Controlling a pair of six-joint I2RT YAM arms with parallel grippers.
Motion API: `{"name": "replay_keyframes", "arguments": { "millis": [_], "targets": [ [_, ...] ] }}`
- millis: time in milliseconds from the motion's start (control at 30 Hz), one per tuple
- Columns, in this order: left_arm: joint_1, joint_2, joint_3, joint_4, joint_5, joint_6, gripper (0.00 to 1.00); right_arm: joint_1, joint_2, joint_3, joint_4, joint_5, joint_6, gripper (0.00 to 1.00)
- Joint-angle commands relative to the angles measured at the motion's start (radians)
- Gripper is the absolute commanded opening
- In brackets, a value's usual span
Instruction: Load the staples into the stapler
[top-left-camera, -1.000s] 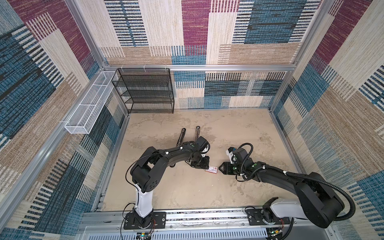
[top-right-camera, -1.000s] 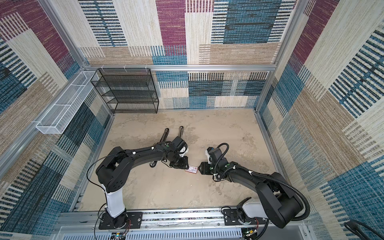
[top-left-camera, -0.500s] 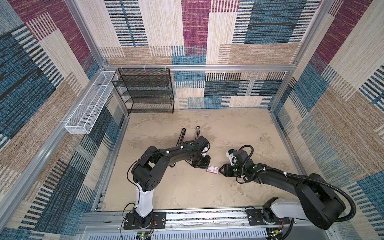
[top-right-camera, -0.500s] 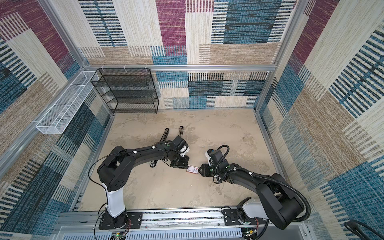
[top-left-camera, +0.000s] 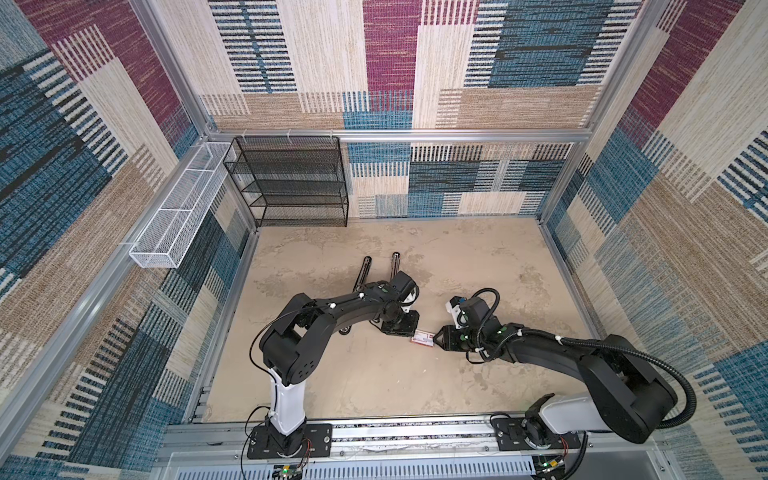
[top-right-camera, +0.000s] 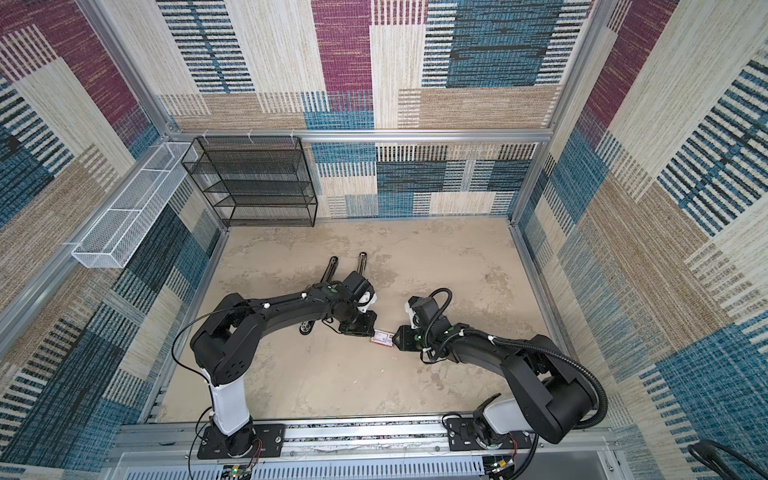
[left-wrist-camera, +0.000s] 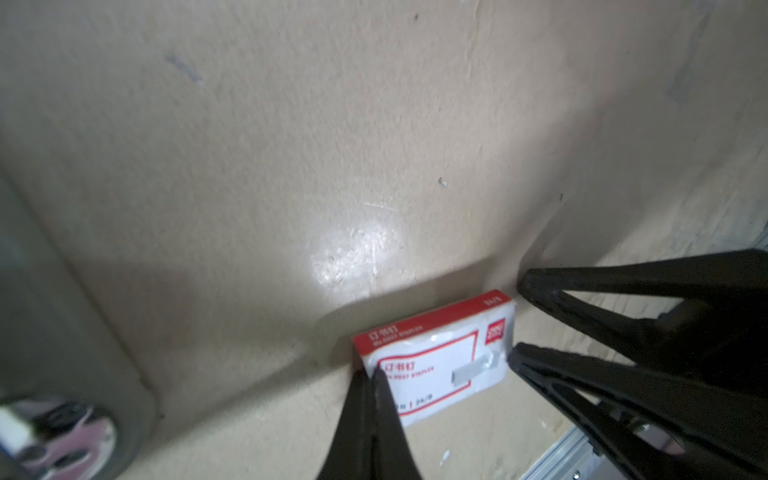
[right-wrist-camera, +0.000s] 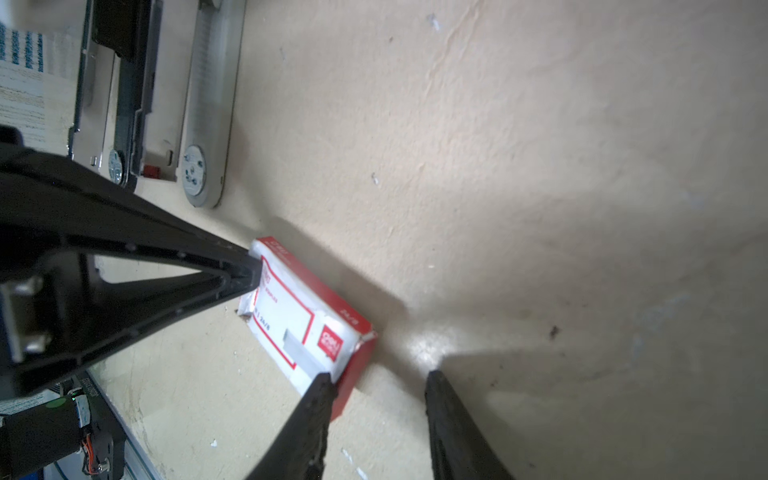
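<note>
One flat, glossy red-and-white staple box (left-wrist-camera: 436, 357) on the mottled table (left-wrist-camera: 374, 124) — left gripper (left-wrist-camera: 370, 374) clenched empty at one end, right gripper (right-wrist-camera: 378, 374) spread apart at the other

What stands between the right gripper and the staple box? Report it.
Nothing visible. The right gripper, open, sits at one end of the box. The shut left gripper touches the opposite end, out of its path.
</note>
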Motion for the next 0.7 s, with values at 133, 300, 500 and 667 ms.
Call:
{"name": "replay_keyframes", "arguments": {
  "millis": [133, 300, 500, 667],
  "targets": [
    [-0.002, -0.001, 0.002, 0.012, 0.021, -0.009, 0.0, 0.023, 0.067, 0.033, -0.097, 0.109, 0.005, 0.36],
    [0.0, -0.007, -0.001, 0.009, 0.012, -0.009, 0.0, 0.024, 0.062, 0.035, -0.145, 0.156, -0.006, 0.29],
    [0.002, -0.009, -0.007, 0.014, 0.008, -0.014, 0.0, 0.024, 0.035, 0.022, -0.187, 0.187, -0.018, 0.25],
    [0.003, -0.007, -0.007, 0.011, 0.006, -0.012, 0.0, 0.027, 0.053, 0.027, -0.203, 0.197, -0.025, 0.24]
  ]
}}
